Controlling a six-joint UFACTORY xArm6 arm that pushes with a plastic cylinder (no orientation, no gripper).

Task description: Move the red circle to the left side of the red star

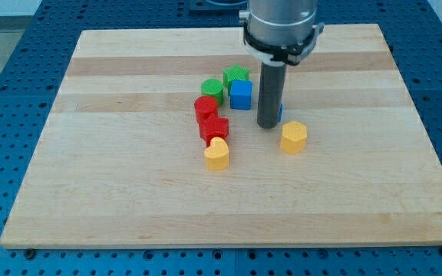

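The red circle sits near the board's middle, touching the red star just below it and slightly to the right. My tip rests on the board well to the right of both red blocks, apart from them. A small part of a blue block shows behind the rod's right edge; its shape is hidden.
A green circle, a green star and a blue cube cluster above the red circle. A yellow heart touches the red star from below. A yellow hexagon lies right of and below my tip. All lie on the wooden board.
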